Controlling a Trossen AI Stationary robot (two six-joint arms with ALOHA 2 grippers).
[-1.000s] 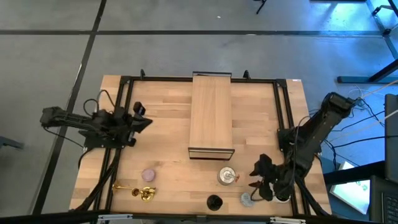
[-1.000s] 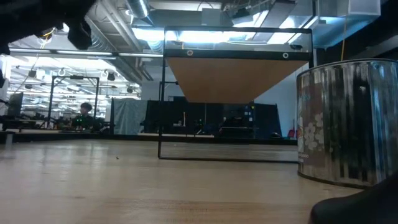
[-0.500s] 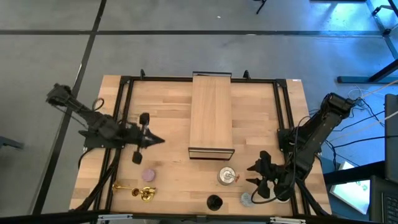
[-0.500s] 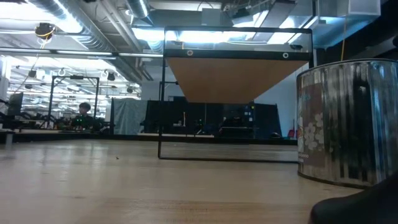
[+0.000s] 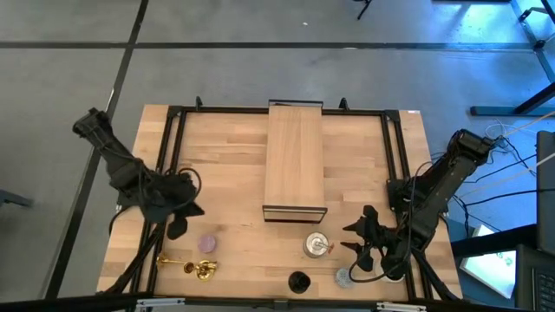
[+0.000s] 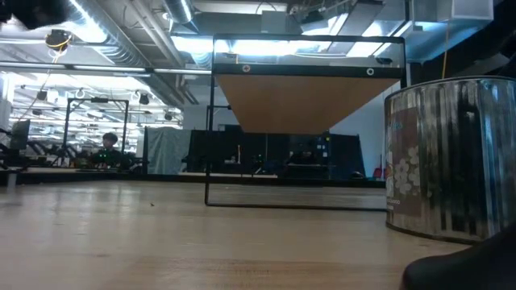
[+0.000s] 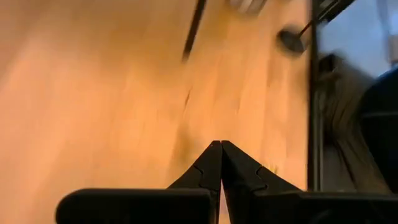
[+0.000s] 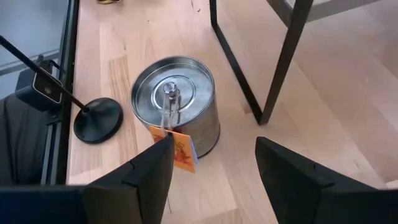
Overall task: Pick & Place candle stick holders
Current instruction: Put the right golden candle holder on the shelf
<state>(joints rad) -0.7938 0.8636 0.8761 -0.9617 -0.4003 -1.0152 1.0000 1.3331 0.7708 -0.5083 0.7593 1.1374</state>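
Far left of the high view: left gripper [image 5: 176, 227] raised over the table [image 5: 234, 173], fingers pressed tight together, nothing between them. Just right of it, lilac-pink holder [image 5: 207, 244]; below, gold holders [image 5: 195, 269] lying at the lower-left edge. Centre: long wood-topped stand [image 5: 295, 160]. Lower centre: black holder [image 5: 298, 282], then silver holder [image 5: 316, 245]. Lower right: grey-blue holder [image 5: 343, 277], right gripper [image 5: 358, 247] half open, facing the silver one, gripping nothing.

Five holders along the near edge: gold [image 5: 192, 267], lilac-pink [image 5: 207, 244], silver [image 5: 316, 246], black [image 5: 298, 281], grey-blue [image 5: 344, 277].
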